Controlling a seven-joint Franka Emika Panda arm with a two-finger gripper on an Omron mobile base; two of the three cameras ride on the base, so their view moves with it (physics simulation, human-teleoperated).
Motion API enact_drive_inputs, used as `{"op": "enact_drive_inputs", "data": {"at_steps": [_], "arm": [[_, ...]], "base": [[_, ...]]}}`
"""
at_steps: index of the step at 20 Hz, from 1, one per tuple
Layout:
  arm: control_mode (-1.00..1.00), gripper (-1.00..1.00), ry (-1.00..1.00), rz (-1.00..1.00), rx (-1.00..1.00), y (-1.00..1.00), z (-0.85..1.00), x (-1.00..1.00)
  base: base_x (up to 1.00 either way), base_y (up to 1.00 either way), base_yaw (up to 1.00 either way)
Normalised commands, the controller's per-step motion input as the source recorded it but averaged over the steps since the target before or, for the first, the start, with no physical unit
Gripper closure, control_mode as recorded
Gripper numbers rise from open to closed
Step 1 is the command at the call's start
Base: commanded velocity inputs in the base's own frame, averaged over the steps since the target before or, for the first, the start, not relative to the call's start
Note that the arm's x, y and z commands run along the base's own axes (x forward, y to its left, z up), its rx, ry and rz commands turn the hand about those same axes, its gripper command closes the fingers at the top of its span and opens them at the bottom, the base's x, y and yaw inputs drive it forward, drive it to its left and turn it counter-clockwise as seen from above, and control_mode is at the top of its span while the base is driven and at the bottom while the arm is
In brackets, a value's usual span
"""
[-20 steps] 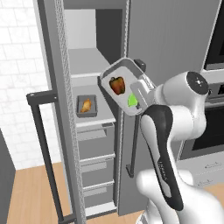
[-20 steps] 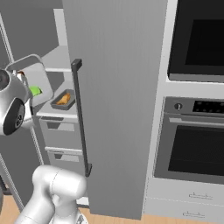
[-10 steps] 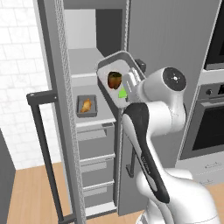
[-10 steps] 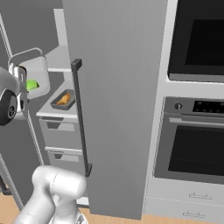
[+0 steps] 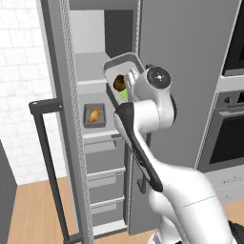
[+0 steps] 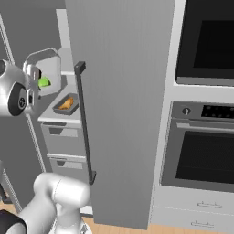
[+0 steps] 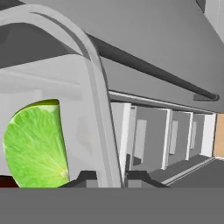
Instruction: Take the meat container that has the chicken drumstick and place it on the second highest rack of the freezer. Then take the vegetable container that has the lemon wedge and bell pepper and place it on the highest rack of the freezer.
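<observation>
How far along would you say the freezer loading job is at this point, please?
Done: the meat container with the chicken drumstick sits on a rack inside the freezer. In hand: the gripper, jaws shut on its rim, holds the vegetable container, tipped steeply, with the lemon wedge and bell pepper at the opening. Left: setting it on the highest rack and letting go.

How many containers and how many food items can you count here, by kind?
Containers: 2, the vegetable container in the gripper and the meat container on a freezer rack.
Chicken drumstick: 1
Lemon wedge: 1
Bell pepper: 1
Total: 5
</observation>
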Motion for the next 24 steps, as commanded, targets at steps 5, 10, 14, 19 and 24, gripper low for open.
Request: {"op": "enact_drive_inputs", "data": {"at_steps": [5,10,14,19,24], "arm": [[-1.00,1.00,0.08,-0.04,0.05,0.42,0.18,0.83],[-1.00,1.00,0.09,0.00,0.13,0.19,0.32,0.59],[-1.00,1.00,0.10,0.00,0.13,0.07,0.02,0.59],[-1.00,1.00,0.12,0.00,0.06,0.07,0.00,0.73],[-1.00,1.00,0.11,0.00,0.01,0.21,0.00,0.75]], "base": [[0.00,0.00,0.00],[0.00,0.00,0.00],[0.00,0.00,0.00],[0.00,0.00,0.00],[0.00,0.00,0.00]]}}
